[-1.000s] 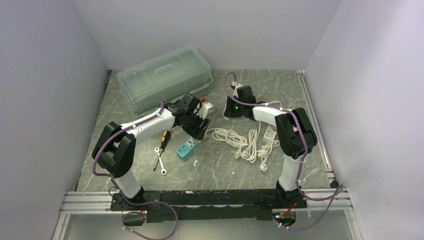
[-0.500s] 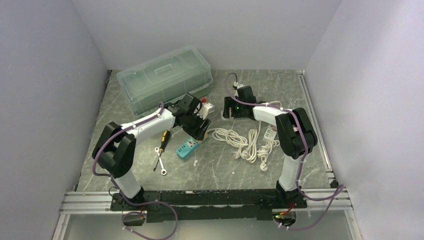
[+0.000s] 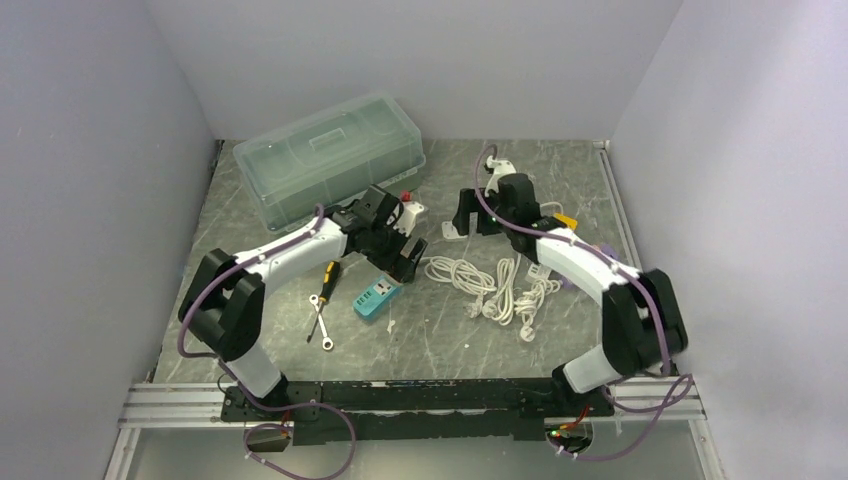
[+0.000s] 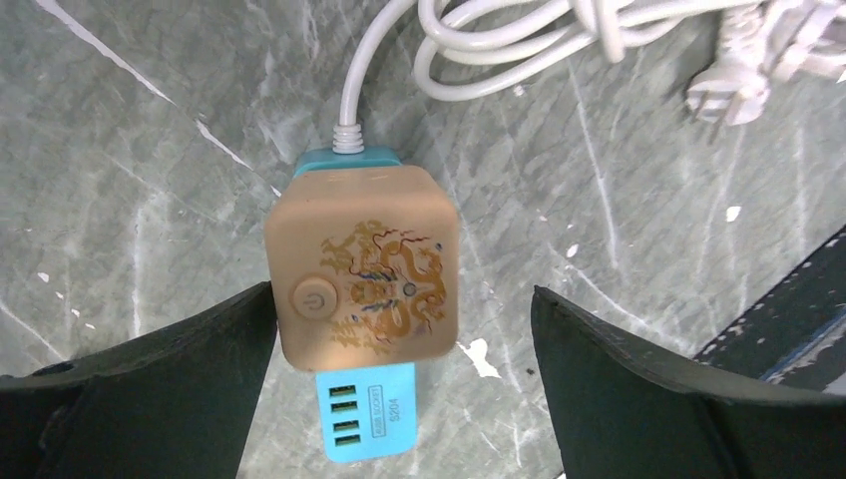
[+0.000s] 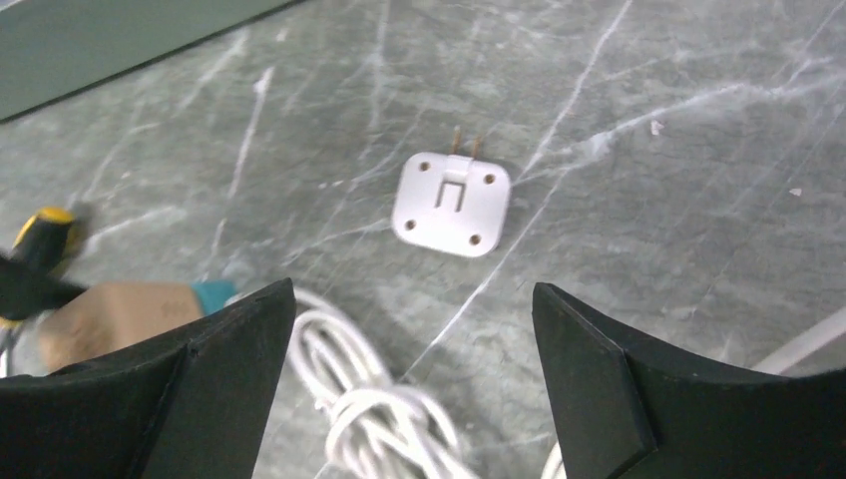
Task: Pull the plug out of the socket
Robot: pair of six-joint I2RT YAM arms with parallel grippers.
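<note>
– Tan on top and teal beneath: that is the socket (image 4: 364, 274), low centre in the left wrist view. It lies flat on the grey marbled bench (image 4: 130, 150), with a power button and a dark dragon-like pattern on its tan face.
– And the left hand (image 4: 404, 299)?
– Spread wide over it. One finger (image 4: 180, 369) is just beside the socket's left edge; whether it touches I cannot tell. The other stands well apart on the right. It pinches nothing.
– Where is the plug (image 5: 451, 203)?
– Out of the socket. White and squarish, it lies alone on the bench in the upper middle of the right wrist view, two prongs pointing toward the top of the frame.
– The right hand (image 5: 414, 294)?
– Spread as well, holding nothing, with the plug showing between its fingers.
– Anything else?
– A white cord (image 4: 349, 90) leaves the socket's teal end and joins loose coils at the top of the frame. From above, a clear lidded box (image 3: 330, 155) sits upper left. A yellow-handled screwdriver (image 3: 325, 280) and a wrench (image 3: 318, 325) lie left of the socket.
</note>
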